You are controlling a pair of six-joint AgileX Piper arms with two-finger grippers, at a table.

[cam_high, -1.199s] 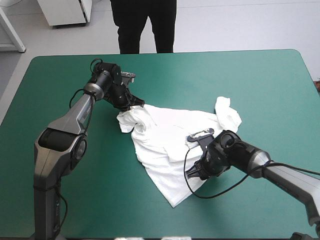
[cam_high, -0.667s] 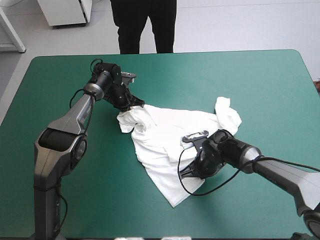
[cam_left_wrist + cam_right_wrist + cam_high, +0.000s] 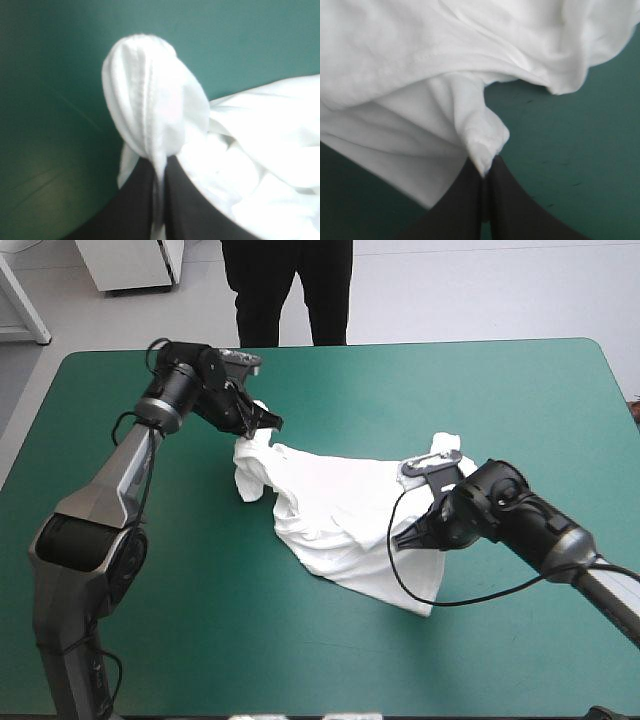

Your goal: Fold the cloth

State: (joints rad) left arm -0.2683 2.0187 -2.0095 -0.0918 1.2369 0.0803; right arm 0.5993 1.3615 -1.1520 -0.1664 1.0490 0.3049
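The T-shirt (image 3: pixel 335 505) lies crumpled about the middle of the teal-green desk (image 3: pixel 150 590), drawn out in a rough band from 10 o'clock to 5 o'clock. Its 10 o'clock end is bunched and raised. The left end effector (image 3: pixel 268 426) has it pinched, black fingers (image 3: pixel 135 205) all but closed, with a seamed fold of white cloth rising from between the tips. At the shirt's 3 o'clock side the right end effector (image 3: pixel 408 538) likewise clamps a small tuck of fabric, its fingers (image 3: pixel 515 210) pressed together — a stitched hem runs just ahead of them, bare cover beside it.
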